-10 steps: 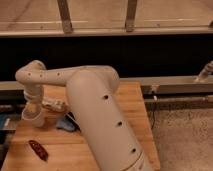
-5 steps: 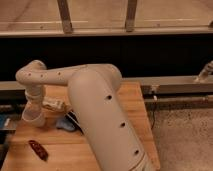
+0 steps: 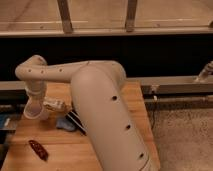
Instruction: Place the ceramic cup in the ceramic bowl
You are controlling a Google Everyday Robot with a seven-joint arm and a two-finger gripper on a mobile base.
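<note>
My arm reaches over the left part of the wooden table (image 3: 120, 100) and bends down at the elbow. The gripper (image 3: 36, 102) points down at the table's left side, right over a white ceramic vessel (image 3: 33, 112). The wrist hides the vessel's top, so I cannot tell whether it is the cup, the bowl, or one inside the other. I see no second ceramic piece apart from it.
A small light packet (image 3: 55, 105) lies just right of the vessel. A blue object (image 3: 65, 123) lies in front of it, clear of my arm. A dark red object (image 3: 38, 149) lies near the front left corner. A dark wall and a metal rail (image 3: 175, 87) run behind the table.
</note>
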